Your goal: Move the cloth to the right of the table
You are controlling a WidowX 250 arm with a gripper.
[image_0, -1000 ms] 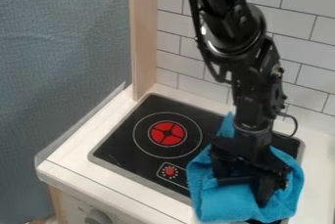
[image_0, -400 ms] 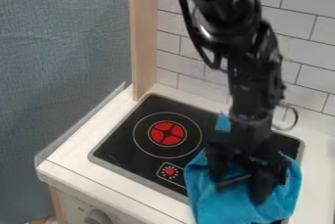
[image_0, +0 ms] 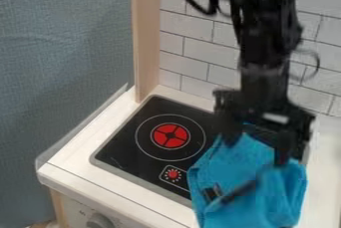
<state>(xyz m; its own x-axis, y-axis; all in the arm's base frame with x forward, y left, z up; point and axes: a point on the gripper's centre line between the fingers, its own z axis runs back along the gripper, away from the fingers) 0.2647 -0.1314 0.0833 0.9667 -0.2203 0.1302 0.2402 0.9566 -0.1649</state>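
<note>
Cloth [image_0: 281,197]: right side of stove [image_0: 130,155], towards near edge | gripper [image_0: 256,154]: 2 fingers spread wide at cloth's far part, apparently gripping nothing | progress: cloth at right, move likely nearly done | left: lift clear

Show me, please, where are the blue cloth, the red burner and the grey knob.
Blue cloth [image_0: 230,172]: camera view, broad upper surface.
Red burner [image_0: 170,136]: camera view, centre of the disc.
Grey knob [image_0: 100,221]: camera view, front face.

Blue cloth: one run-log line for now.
blue cloth: rumpled, over camera-right part of black toy cooktop | black robot gripper: at cloth | grip: can't tell
</note>
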